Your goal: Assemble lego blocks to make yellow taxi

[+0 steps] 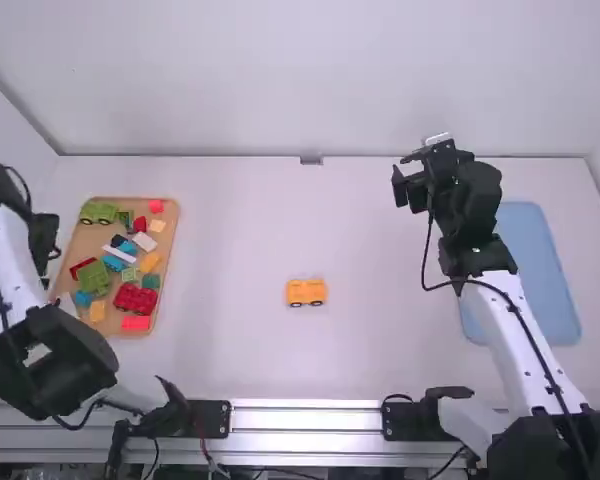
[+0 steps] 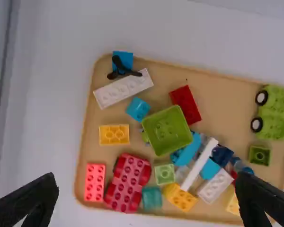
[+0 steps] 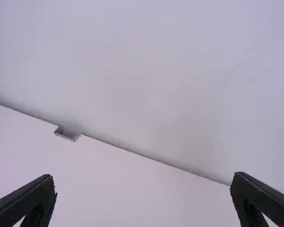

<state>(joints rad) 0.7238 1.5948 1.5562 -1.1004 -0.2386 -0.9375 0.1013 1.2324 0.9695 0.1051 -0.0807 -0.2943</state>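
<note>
Count: one yellow car [image 1: 306, 292], one tan tray [image 2: 227, 104], one blue tray [image 1: 535, 270], one red wheeled base [image 2: 128, 183], one green wheeled base [image 2: 275, 100].

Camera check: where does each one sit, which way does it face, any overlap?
High: fixed above and behind the arms, facing forward and down at the table; left arm and right arm show.
Left wrist: on the left arm, looking down on the block tray; left gripper shows open.
Right wrist: on the right arm, facing the table's far edge and the wall; right gripper shows open.
Shared: high and left wrist, the block tray; high and right wrist, the small bracket.
</note>
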